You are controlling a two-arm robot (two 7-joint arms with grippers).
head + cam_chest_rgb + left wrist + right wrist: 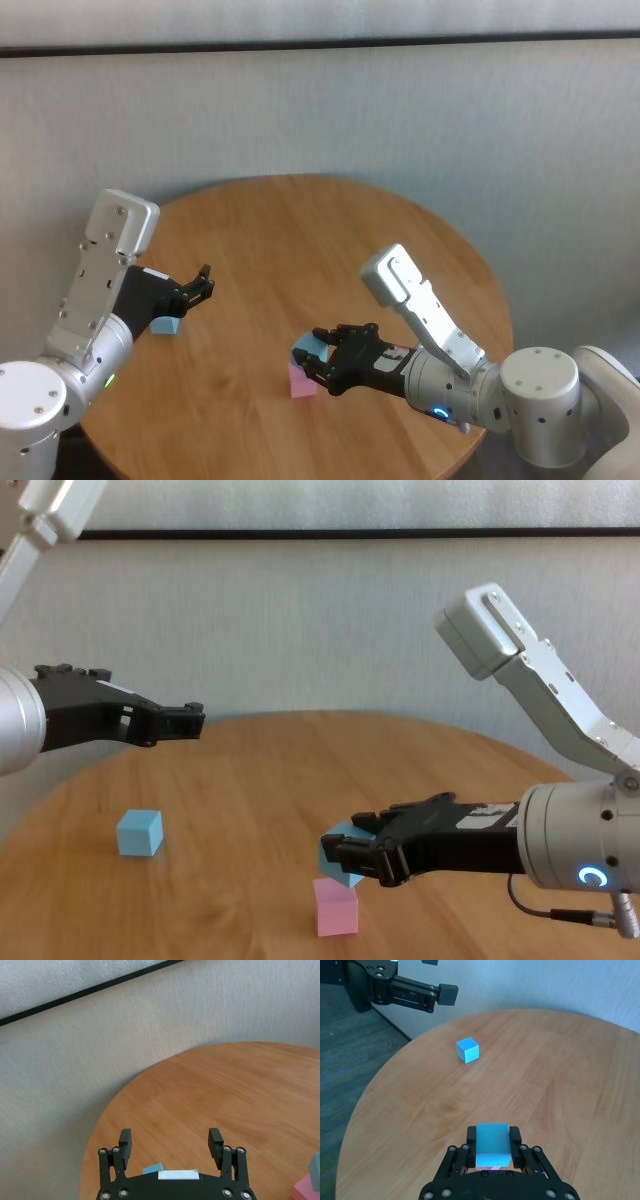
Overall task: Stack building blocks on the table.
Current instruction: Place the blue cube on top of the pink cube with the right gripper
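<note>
Near the front of the large round honey-brown wooden table, the right gripper is pinching a small matte light blue cube between its black fingers and holding it just above the small matte pink cube, which is resting flat on the wood. This looks like the placing step of the first stack: the held blue cube is sitting tilted in the chest view, one corner dipping toward the pink cube's top, and whether that corner is touching the pink face I cannot tell. A cube has no long axis to speak of, so what matters is how its faces are lying, and at present they are not square to the pink cube's faces. The next move, as I judge it, is calling for the wrist to level the cube, centre it over the pink top, lower it until it is sitting flat, and only then part the fingers; released crooked, it could slide off. Over on the robot's left side, the second matte light blue cube is sitting alone on the table, well apart from the other two, one edge turned toward the right wrist camera. The left gripper is hovering above and just beyond it with its jaws spread wide and nothing between them.
</note>
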